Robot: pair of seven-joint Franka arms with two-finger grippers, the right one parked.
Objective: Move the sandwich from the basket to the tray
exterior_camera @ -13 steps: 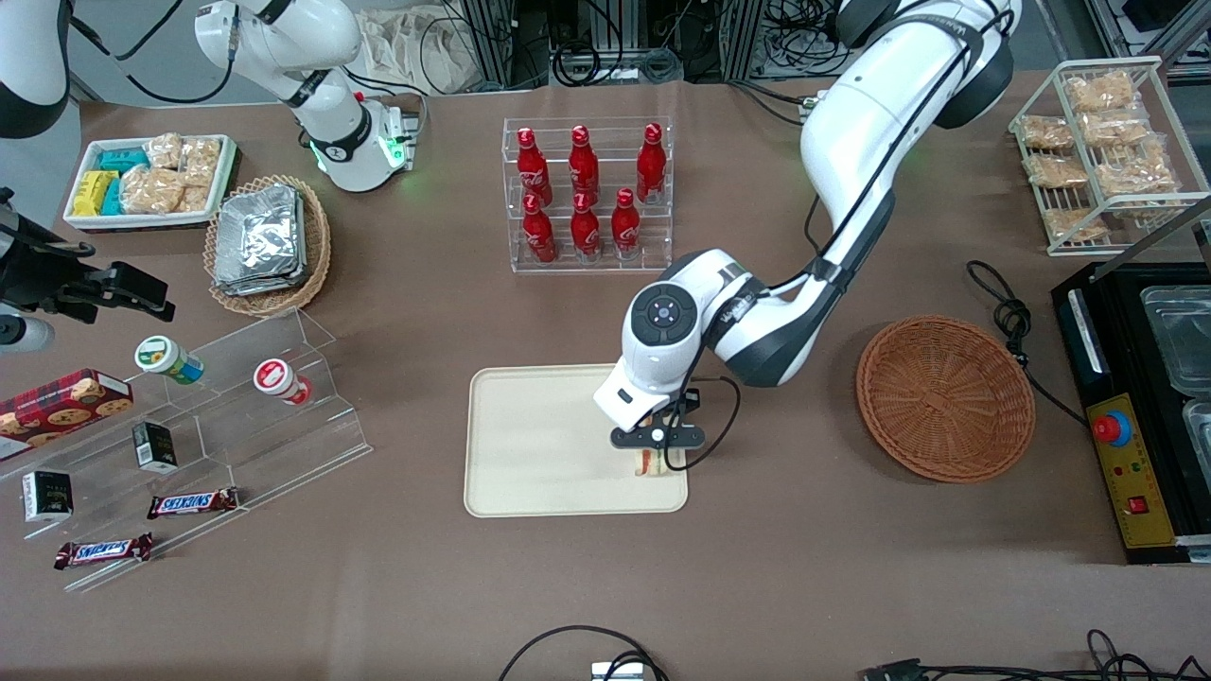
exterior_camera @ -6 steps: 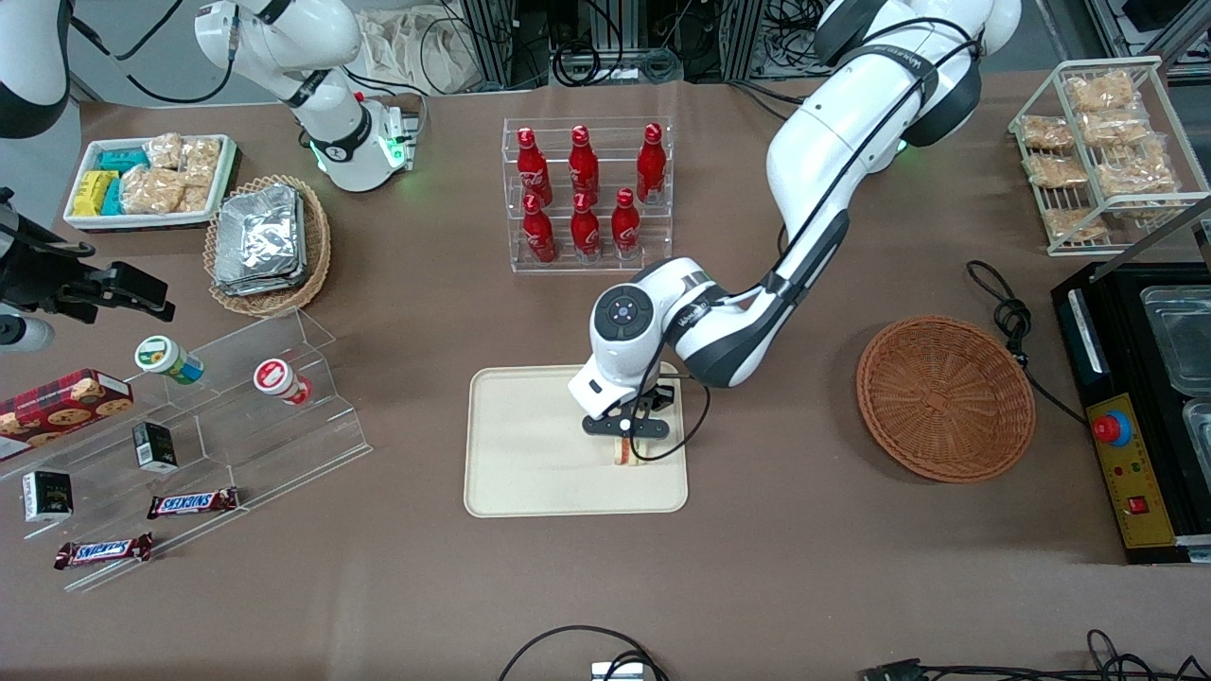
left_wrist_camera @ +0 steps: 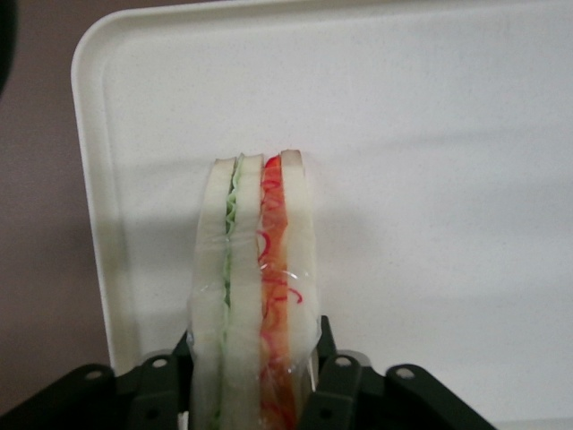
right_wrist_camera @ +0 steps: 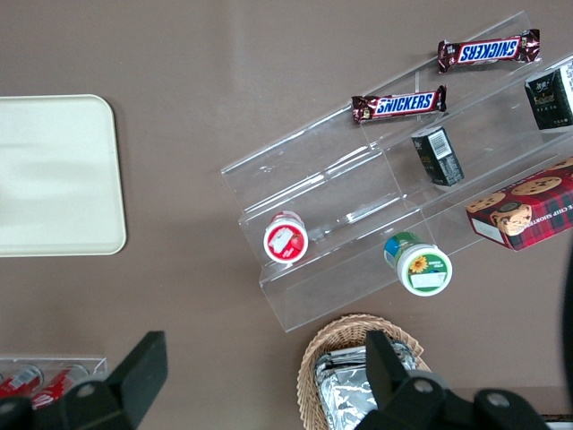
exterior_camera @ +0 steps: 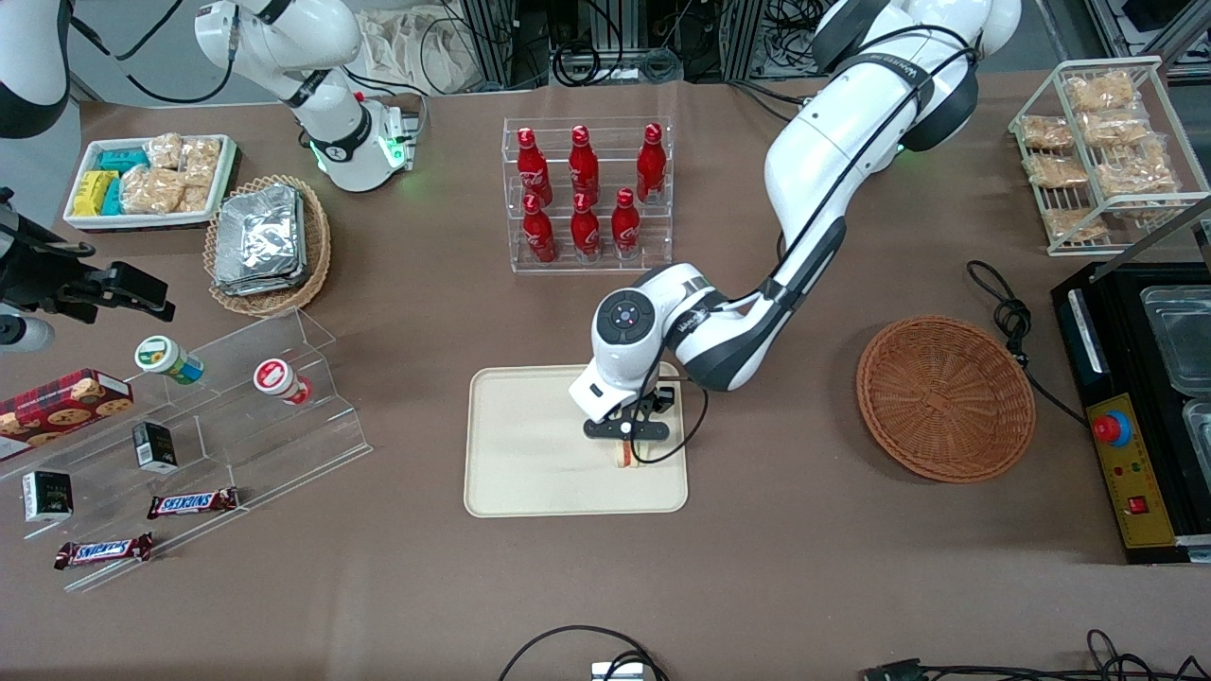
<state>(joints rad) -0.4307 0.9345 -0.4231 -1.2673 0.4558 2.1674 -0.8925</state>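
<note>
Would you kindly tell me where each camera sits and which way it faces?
Front view: high, facing the robots, looking down on the table; the working arm's tool is letting go of the sandwich on the tray.
Left wrist view: on that arm, looking down past its fingers at sandwich and tray.
Right wrist view: on the parked arm, looking down at the acrylic shelf.
All three share the tray.

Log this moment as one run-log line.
phase: placing | gripper: over tray, opening around sandwich | sandwich: upright on edge, being released | basket: empty

End effector [exterior_camera: 625,445] over tray [exterior_camera: 530,473]; bottle rack [exterior_camera: 587,194] farther from camera
</note>
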